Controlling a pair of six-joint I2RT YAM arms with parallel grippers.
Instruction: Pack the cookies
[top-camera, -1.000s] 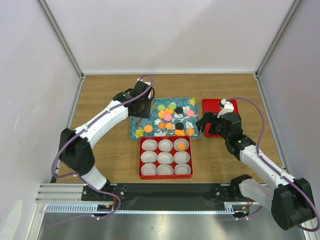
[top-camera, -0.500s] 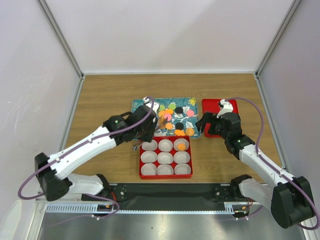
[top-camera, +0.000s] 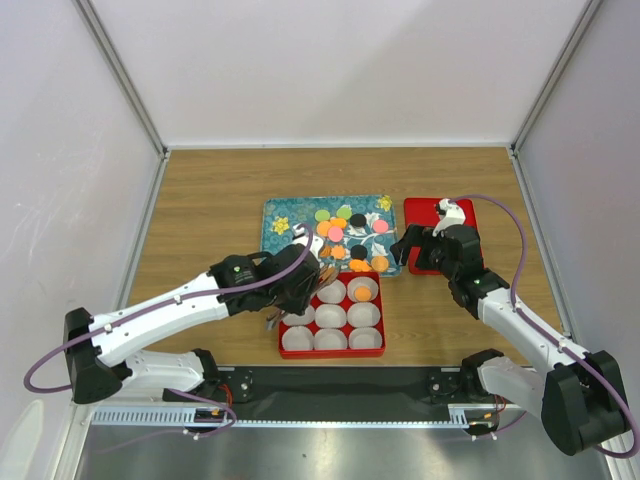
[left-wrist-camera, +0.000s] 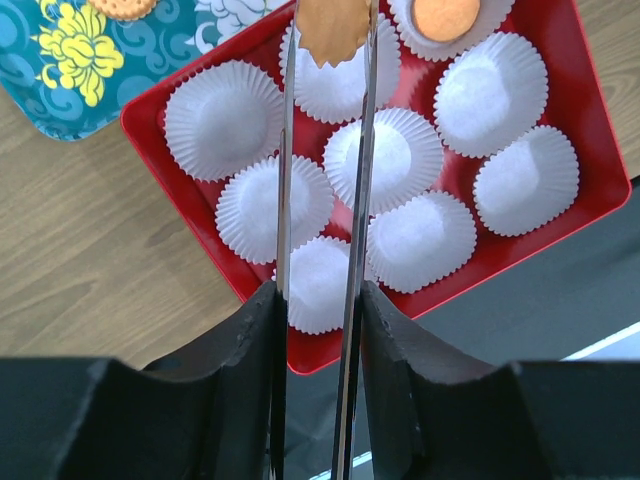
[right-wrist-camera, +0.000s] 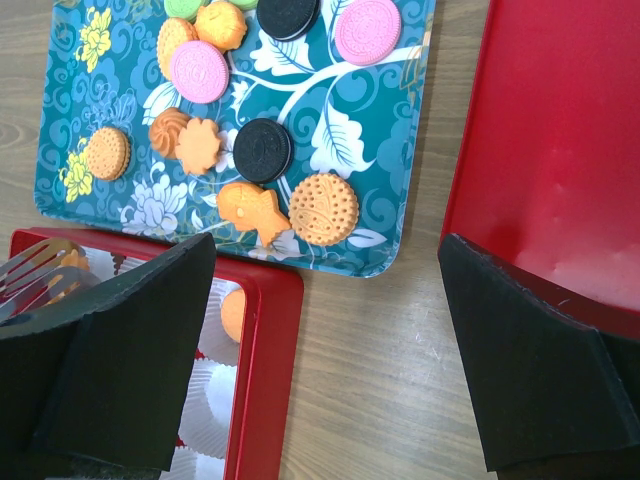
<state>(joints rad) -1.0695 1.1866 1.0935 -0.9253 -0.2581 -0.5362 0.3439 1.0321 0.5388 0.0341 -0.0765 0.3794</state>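
My left gripper (left-wrist-camera: 318, 300) is shut on a pair of metal tongs (left-wrist-camera: 283, 180). The tongs pinch an orange scalloped cookie (left-wrist-camera: 333, 30) above the far row of the red box (left-wrist-camera: 150, 130), over a white paper cup (left-wrist-camera: 330, 85). Another orange cookie (top-camera: 361, 293) lies in the far right cup. Several more cookies (right-wrist-camera: 324, 208), orange, pink, black and green, lie on the teal flowered tray (right-wrist-camera: 380, 130). My right gripper (right-wrist-camera: 330, 300) stands open over bare wood between the tray and a red lid (right-wrist-camera: 560, 130), holding nothing.
The red box (top-camera: 331, 350) sits at the near middle of the wooden table, the tray (top-camera: 280, 215) just behind it and the lid (top-camera: 425, 210) to the right. White walls with metal posts enclose the table on three sides.
My left arm has swung back from the tray's left end to the red box, carrying the tongs and the orange cookie. The right arm has stayed put.
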